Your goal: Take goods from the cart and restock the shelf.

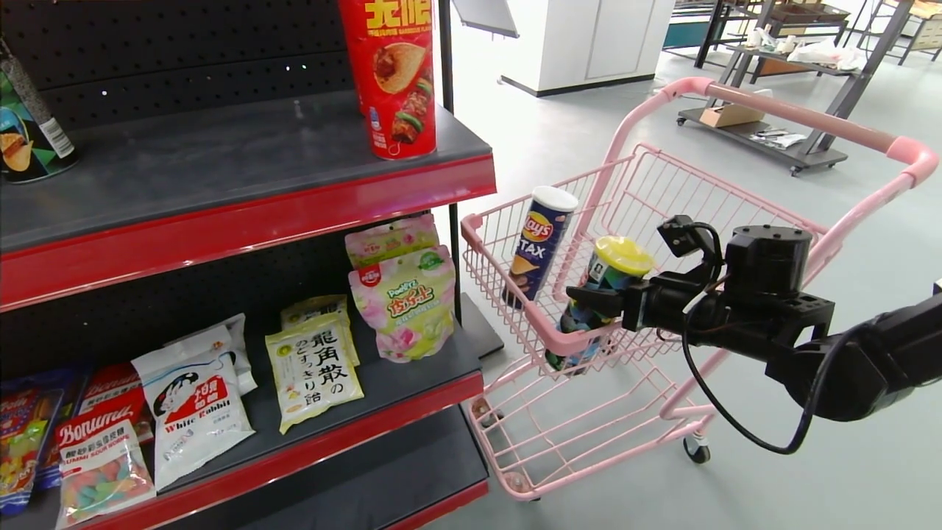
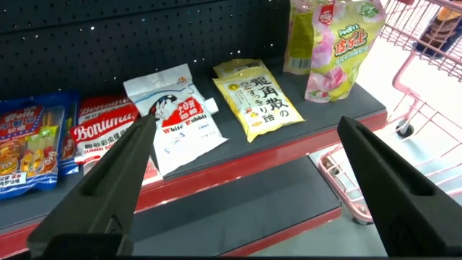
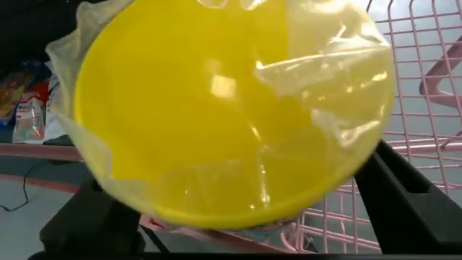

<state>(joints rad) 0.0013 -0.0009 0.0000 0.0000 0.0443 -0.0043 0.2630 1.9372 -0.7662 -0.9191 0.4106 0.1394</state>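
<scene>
A pink cart stands right of the dark shelf. Inside the cart lean a blue chip can and a yellow-lidded can. My right gripper reaches into the cart and is closing on the yellow-lidded can just under its lid. In the right wrist view, the wrapped yellow lid sits between the two black fingers. My left gripper is open with nothing in it, hanging before the lower shelf's snack bags. A red chip can stands on the upper shelf.
Several snack bags fill the lower shelf, two pink-green pouches upright at its right end. Another can stands at the upper shelf's left edge. Between the two cans the upper shelf is bare. Trolleys stand far behind on open floor.
</scene>
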